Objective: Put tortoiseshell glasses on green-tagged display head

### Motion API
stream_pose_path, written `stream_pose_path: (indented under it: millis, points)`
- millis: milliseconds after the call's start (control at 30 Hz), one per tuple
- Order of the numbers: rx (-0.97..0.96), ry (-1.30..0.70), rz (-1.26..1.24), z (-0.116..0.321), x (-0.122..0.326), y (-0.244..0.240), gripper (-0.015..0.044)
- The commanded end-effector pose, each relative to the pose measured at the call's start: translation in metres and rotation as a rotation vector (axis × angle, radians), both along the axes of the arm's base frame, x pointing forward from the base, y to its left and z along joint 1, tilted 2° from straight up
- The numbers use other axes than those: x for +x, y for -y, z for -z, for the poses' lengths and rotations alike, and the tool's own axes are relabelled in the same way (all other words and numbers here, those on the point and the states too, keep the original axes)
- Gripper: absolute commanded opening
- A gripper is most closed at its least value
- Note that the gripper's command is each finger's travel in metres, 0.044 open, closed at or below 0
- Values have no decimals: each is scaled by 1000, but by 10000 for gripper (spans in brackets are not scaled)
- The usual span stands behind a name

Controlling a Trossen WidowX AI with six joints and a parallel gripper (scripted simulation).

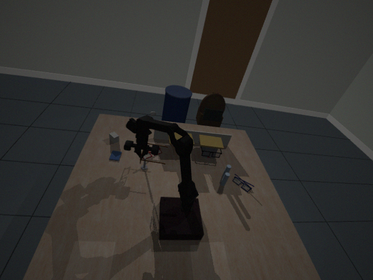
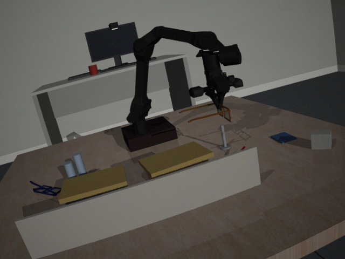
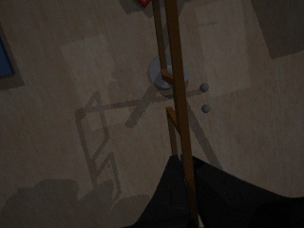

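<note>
The tortoiseshell glasses show as brown bars, held in the air with both temples spread open toward the arm's base side. My gripper is shut on their front, close to the bridge; the exact grip is hard to see. The glasses look roughly level in the exterior view. Two small grey balls show beside the front bar in the wrist view. I cannot make out either display head or the green tag; the space under the yellow boards is mostly hidden.
A grey post stands near the glasses, red glasses behind it. Two yellow boards adjoin a pale panel; black glasses are under one. Also blue cylinders, navy glasses, white cube, blue square.
</note>
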State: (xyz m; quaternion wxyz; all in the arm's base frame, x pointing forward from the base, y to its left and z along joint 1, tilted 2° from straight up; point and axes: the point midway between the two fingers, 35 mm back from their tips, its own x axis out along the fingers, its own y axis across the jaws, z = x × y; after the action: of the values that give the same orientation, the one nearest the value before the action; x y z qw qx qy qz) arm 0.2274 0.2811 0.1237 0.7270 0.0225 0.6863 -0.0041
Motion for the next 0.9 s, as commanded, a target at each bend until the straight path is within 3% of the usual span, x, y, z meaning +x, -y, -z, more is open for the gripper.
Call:
stream_pose_path:
  millis: [0, 867]
  points:
    - [-1, -4, -3, -1, 11, 24, 0]
    - [-13, -2, -3, -1, 39, 176, 0]
